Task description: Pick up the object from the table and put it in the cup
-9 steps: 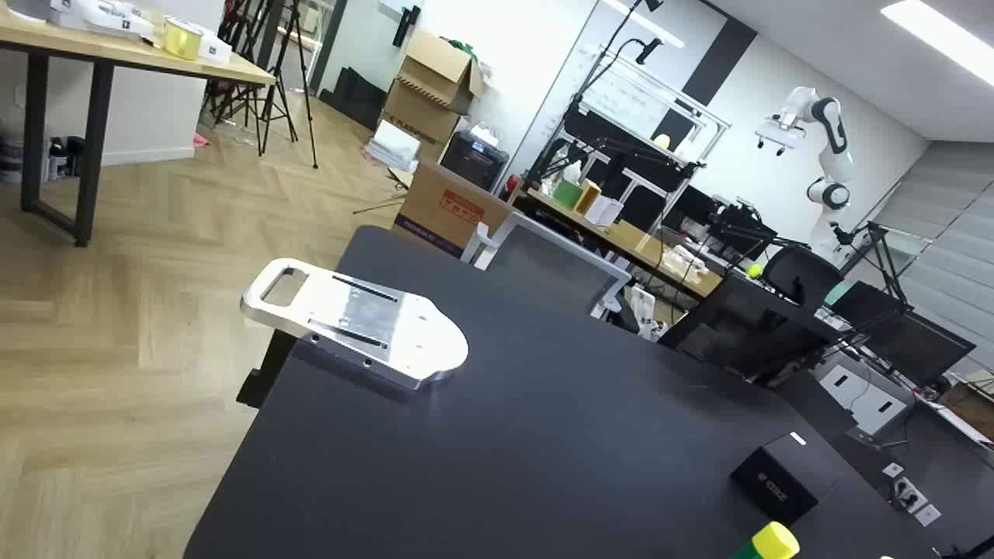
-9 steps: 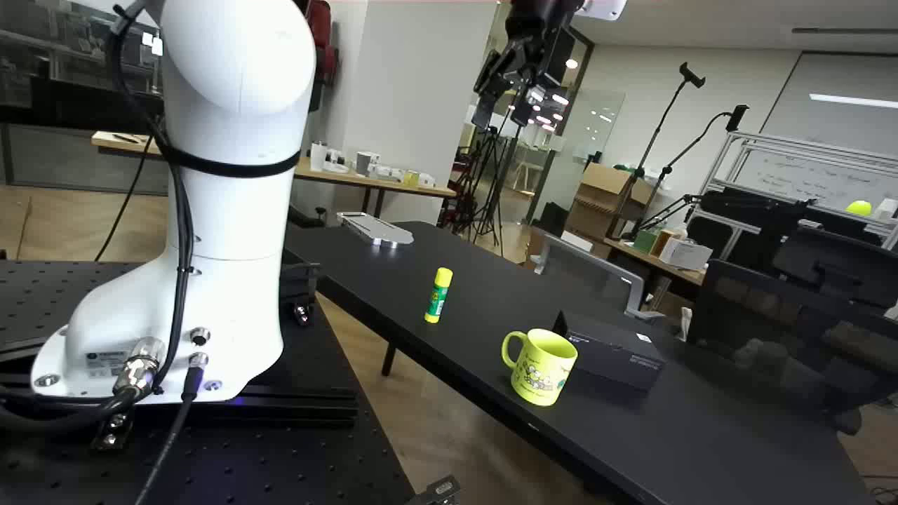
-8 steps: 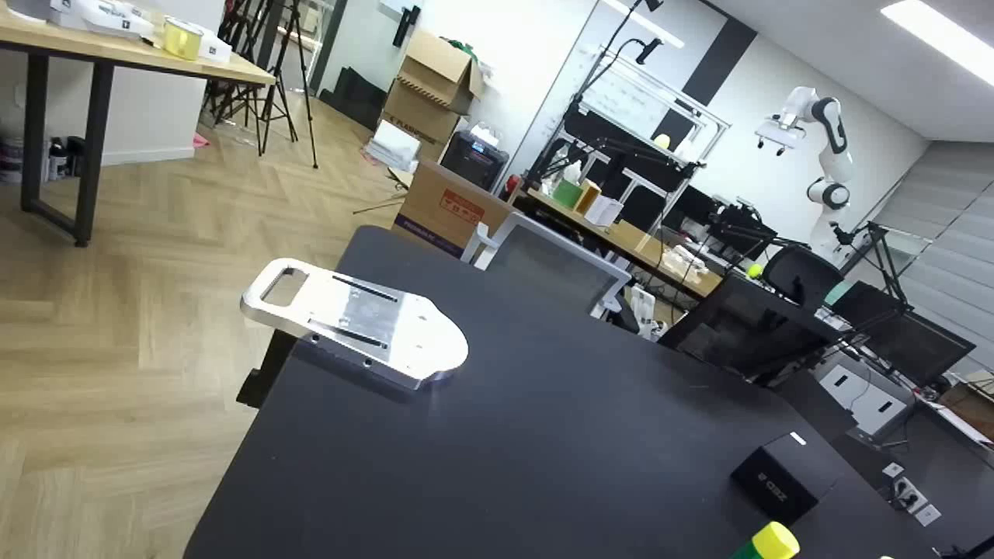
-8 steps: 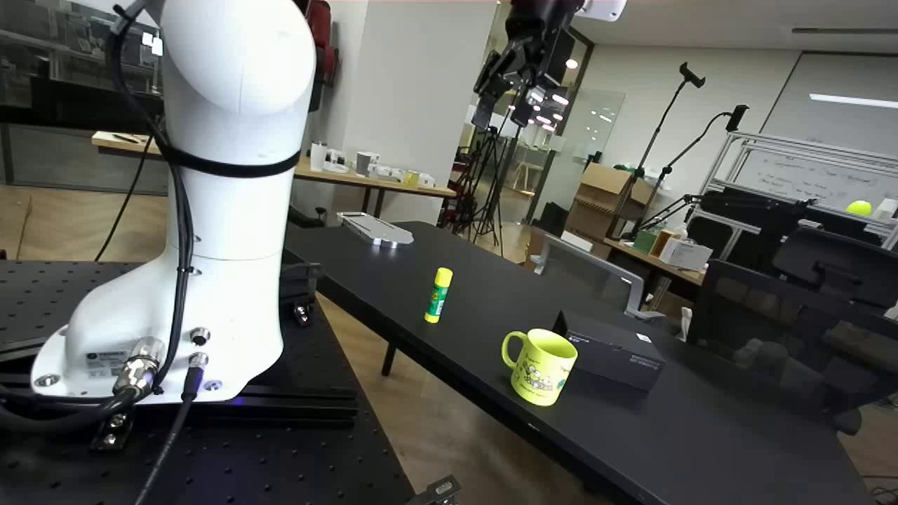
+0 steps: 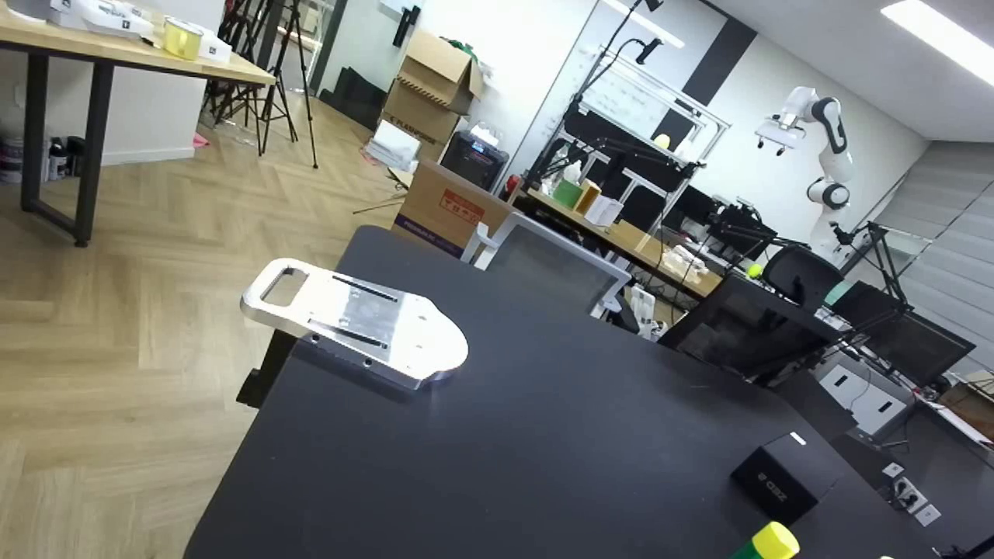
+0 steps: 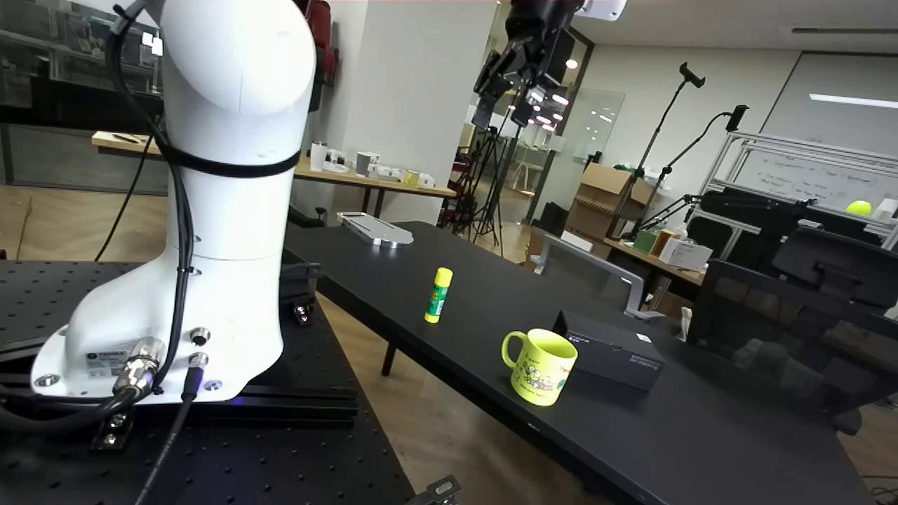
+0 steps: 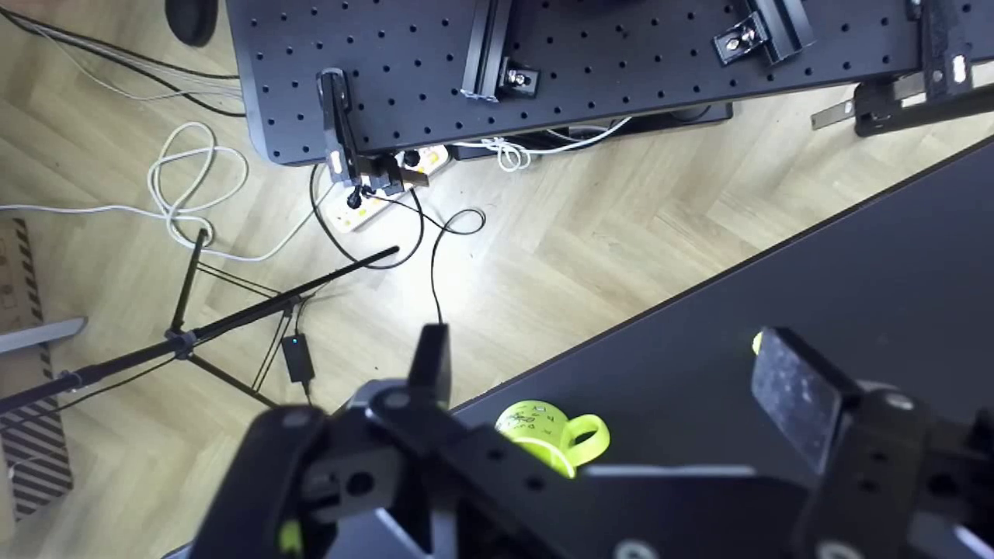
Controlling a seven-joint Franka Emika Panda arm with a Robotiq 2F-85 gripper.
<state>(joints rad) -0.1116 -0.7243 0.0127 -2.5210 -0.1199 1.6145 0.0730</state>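
Observation:
The object is a glue stick with a yellow cap and green label, standing upright on the black table in an exterior view point(image 6: 438, 296). Only its yellow top shows at the bottom edge in an exterior view point(image 5: 775, 540). In the wrist view a sliver of the glue stick point(image 7: 757, 342) shows beside a finger that hides the rest. The cup is a yellow-green mug point(image 6: 544, 368), upright near the table edge; it also shows in the wrist view point(image 7: 536, 423), partly hidden by the gripper. My gripper point(image 6: 501, 119) is open and empty, high above the table; its fingers stand wide apart in the wrist view point(image 7: 609, 353).
A black box point(image 6: 612, 354) lies right behind the mug; it also shows in an exterior view point(image 5: 784, 477). A silver metal plate with a handle point(image 5: 365, 322) lies at the table's far end. The robot base point(image 6: 210, 315) stands on a perforated black bench across a floor gap.

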